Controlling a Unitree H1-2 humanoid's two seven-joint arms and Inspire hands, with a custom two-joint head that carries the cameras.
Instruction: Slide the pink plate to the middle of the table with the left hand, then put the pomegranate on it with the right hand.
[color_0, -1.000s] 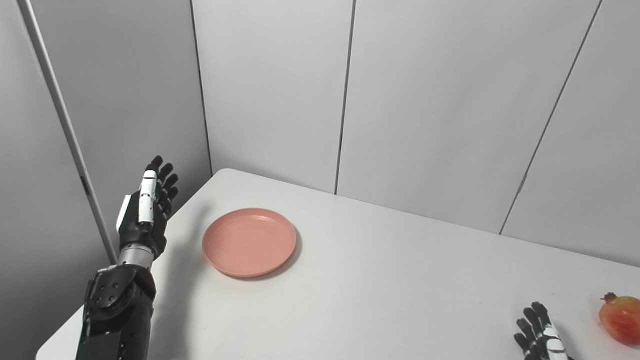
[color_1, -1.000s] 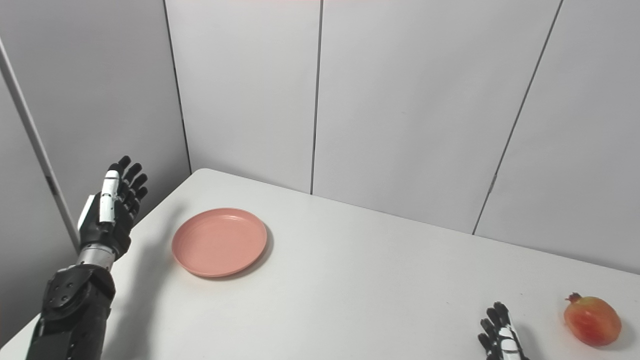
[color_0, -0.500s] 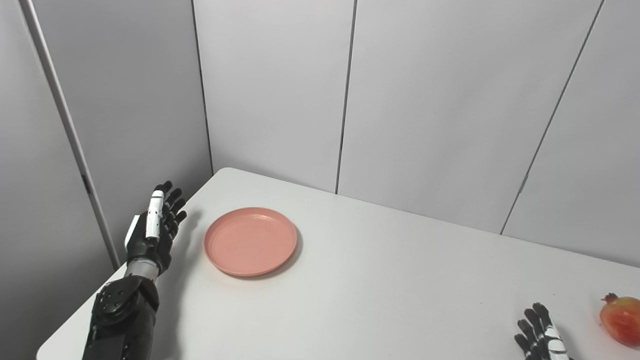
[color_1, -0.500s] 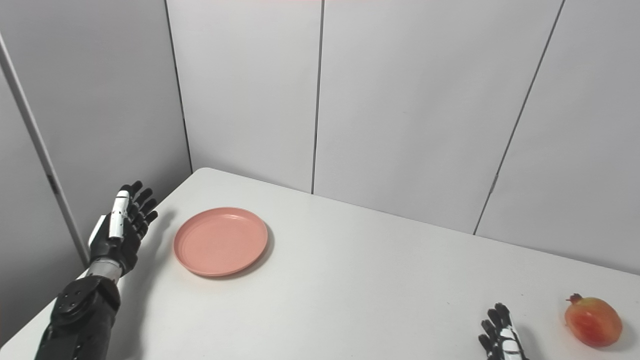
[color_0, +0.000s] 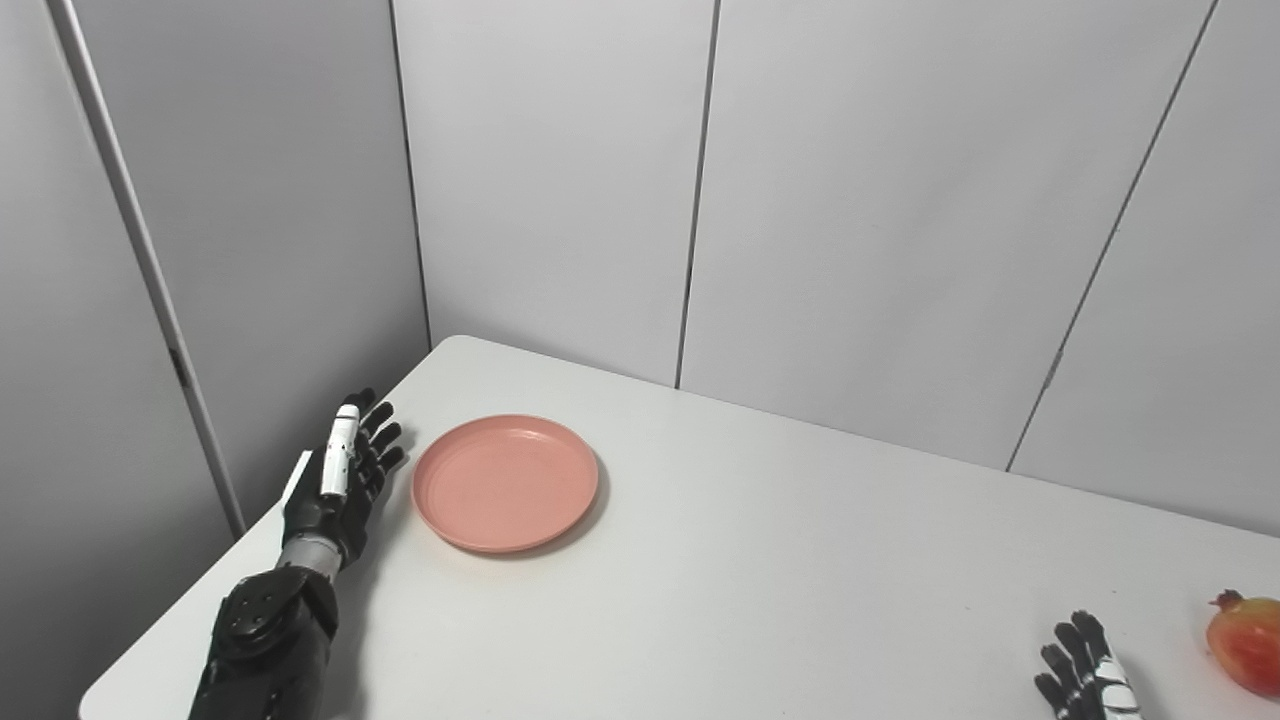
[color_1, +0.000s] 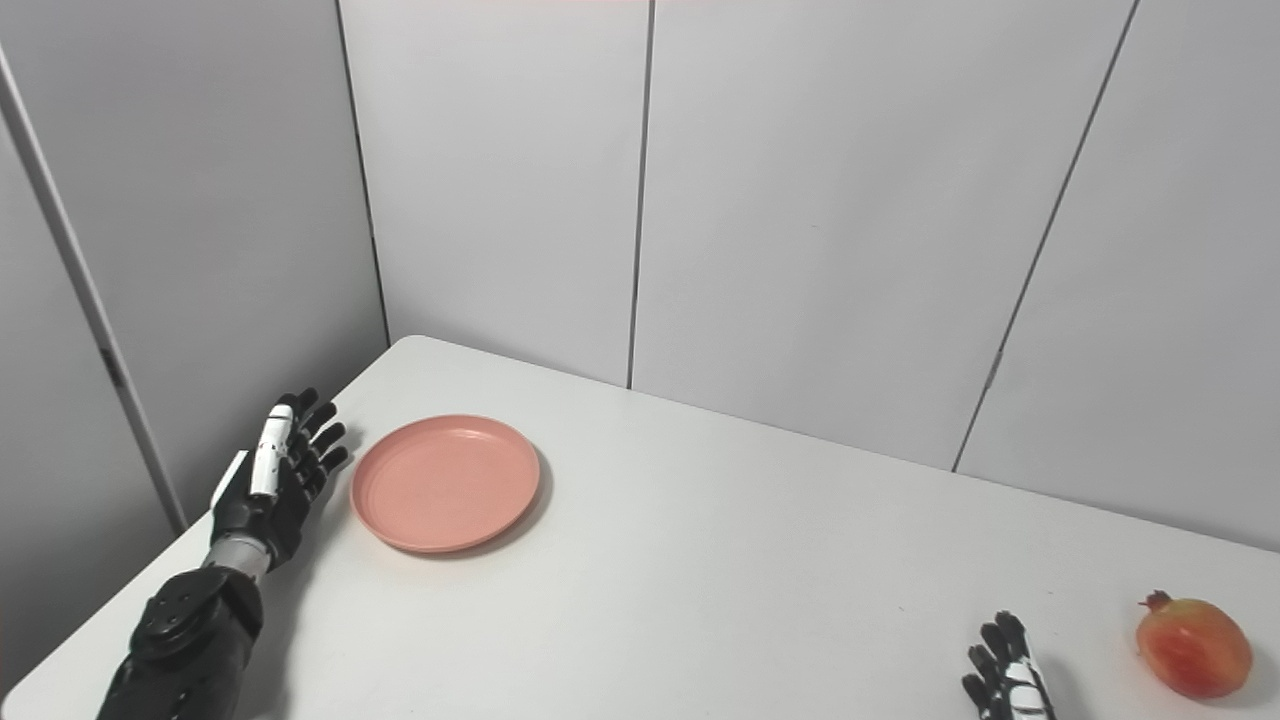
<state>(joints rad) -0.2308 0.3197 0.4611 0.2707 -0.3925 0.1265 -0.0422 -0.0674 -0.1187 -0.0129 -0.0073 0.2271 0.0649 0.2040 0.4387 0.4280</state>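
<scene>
The left hand (color_0: 340, 480), black with a white strip along one finger, is held edge-on at the left side of the white tabletop (color_0: 760, 560), its palm turned toward the round, shallow pink plastic plate (color_0: 506, 483). Its fingers (color_0: 378, 436) are stretched out and slightly spread, holding nothing. The fingertips lie just beside the plate's left rim with a narrow strip of tabletop showing between them, so the hand is near the plate but not touching it. Whether the underside of the hand rests on the tabletop or hovers just above it cannot be told; a shadow lies close under it. The dark forearm runs back from the hand to the lower left corner of the view, over the tabletop's left edge.

The pink plate sits flat on the left part of the tabletop, well short of the middle, with nothing on it.

The right hand (color_1: 1007, 678) shows only partly at the bottom edge, toward the right: black fingers with white markings, extended and apart, empty, low over the tabletop. The red-orange pomegranate (color_1: 1194, 647), round with a small crown pointing up and to the left, lies on the tabletop near the right edge, to the right of that hand and apart from it. Plate and pomegranate are well apart, on opposite sides of the tabletop. Pale grey wall panels (color_0: 850, 200) stand behind.
</scene>
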